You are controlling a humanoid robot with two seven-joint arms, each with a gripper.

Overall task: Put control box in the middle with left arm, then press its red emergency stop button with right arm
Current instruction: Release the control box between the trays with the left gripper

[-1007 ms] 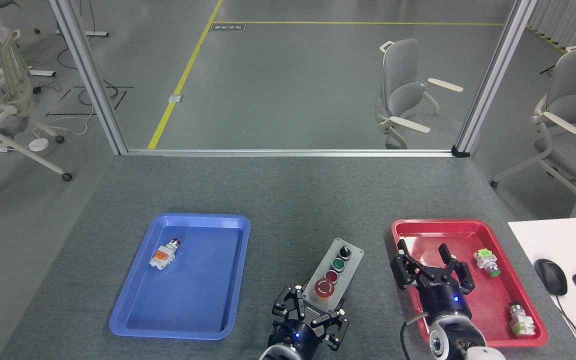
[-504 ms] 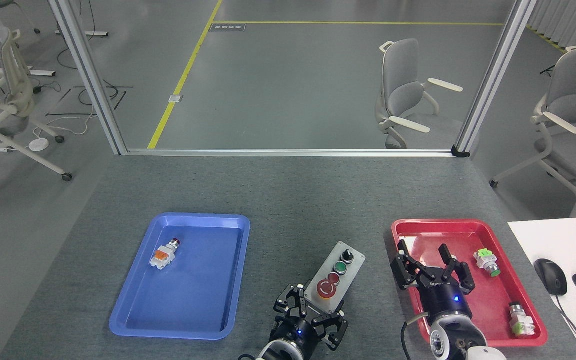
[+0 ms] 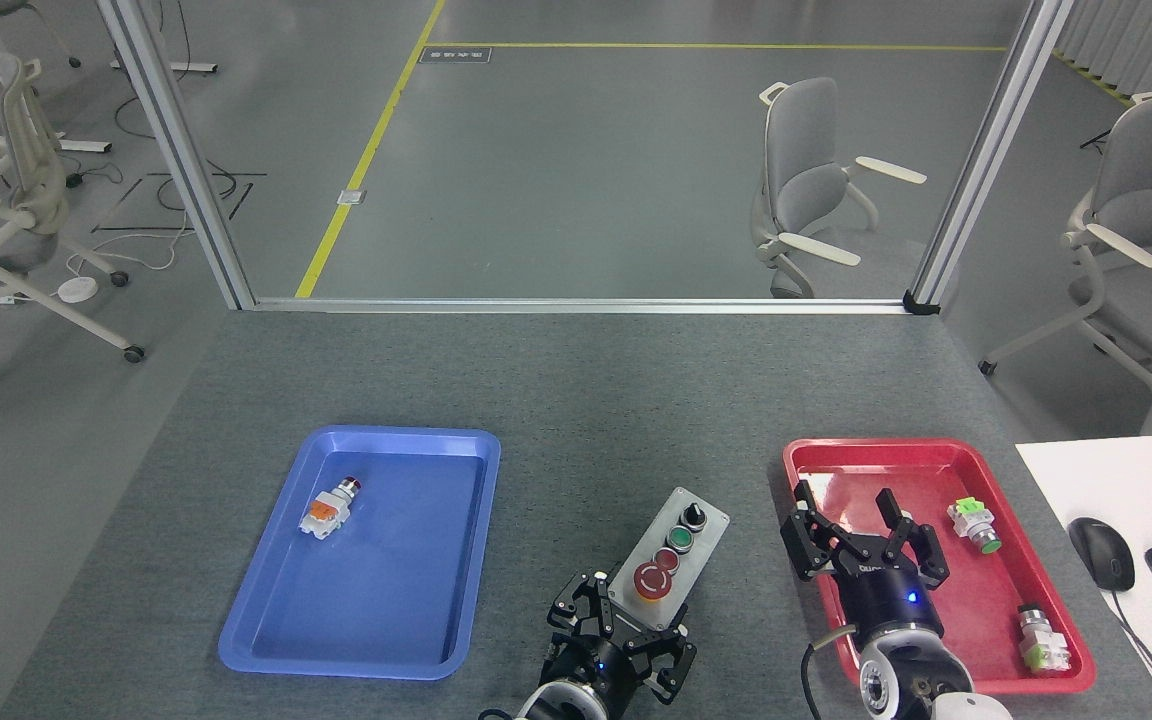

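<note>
Between blue and red trays, my left black multi-finger gripper [image 3: 620, 633] grasping grey-topped oblong control box [image 3: 669, 559] near end; box roughly centred. Right black gripper [image 3: 861, 527] splayed, empty; large red mushroom stop button [image 3: 652, 580] unpressed.

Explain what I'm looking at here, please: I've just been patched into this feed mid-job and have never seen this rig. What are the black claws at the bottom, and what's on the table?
This is a single view from the robot's own head, looking forward and down at a grey table. The two black claws are its grippers. The left gripper sits at the near end of the control box, fingers around that end. The box lies between the trays and carries a black knob, a green button, a small red button and the big red emergency stop button. The right gripper is open, holds nothing, and appears over the red tray, which holds two small push-button parts. The blue tray holds one more.
</note>
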